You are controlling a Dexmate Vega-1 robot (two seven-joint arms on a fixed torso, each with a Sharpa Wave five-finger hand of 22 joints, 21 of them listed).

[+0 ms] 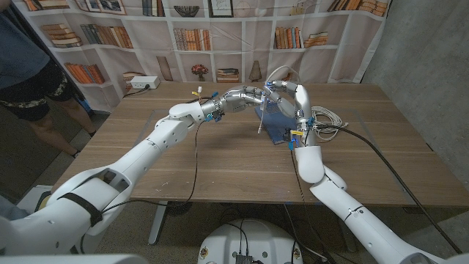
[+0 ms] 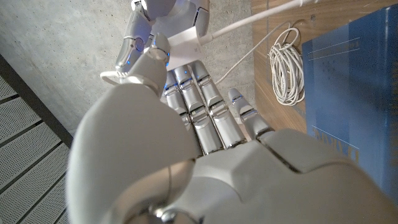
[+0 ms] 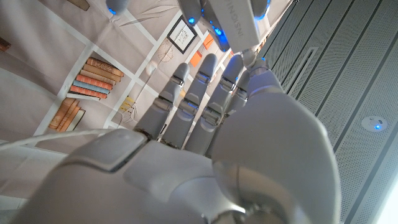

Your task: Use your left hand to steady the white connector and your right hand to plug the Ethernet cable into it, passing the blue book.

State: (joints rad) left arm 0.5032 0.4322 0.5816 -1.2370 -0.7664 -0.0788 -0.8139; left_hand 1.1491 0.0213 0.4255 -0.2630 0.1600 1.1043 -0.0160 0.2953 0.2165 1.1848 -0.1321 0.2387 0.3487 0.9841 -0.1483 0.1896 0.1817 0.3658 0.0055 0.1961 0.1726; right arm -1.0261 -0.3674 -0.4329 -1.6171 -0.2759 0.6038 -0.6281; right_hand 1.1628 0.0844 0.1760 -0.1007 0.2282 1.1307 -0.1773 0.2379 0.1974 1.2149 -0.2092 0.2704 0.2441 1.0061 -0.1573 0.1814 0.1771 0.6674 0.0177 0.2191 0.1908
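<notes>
The left robot hand (image 2: 205, 118) touches the white connector (image 2: 184, 45); no writing legible.

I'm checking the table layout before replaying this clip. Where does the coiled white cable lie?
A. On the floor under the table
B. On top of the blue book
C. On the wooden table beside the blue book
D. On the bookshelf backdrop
C: the left wrist view shows the coiled white cable lying on the bare wooden table next to the edge of the blue book, not on it.
</notes>
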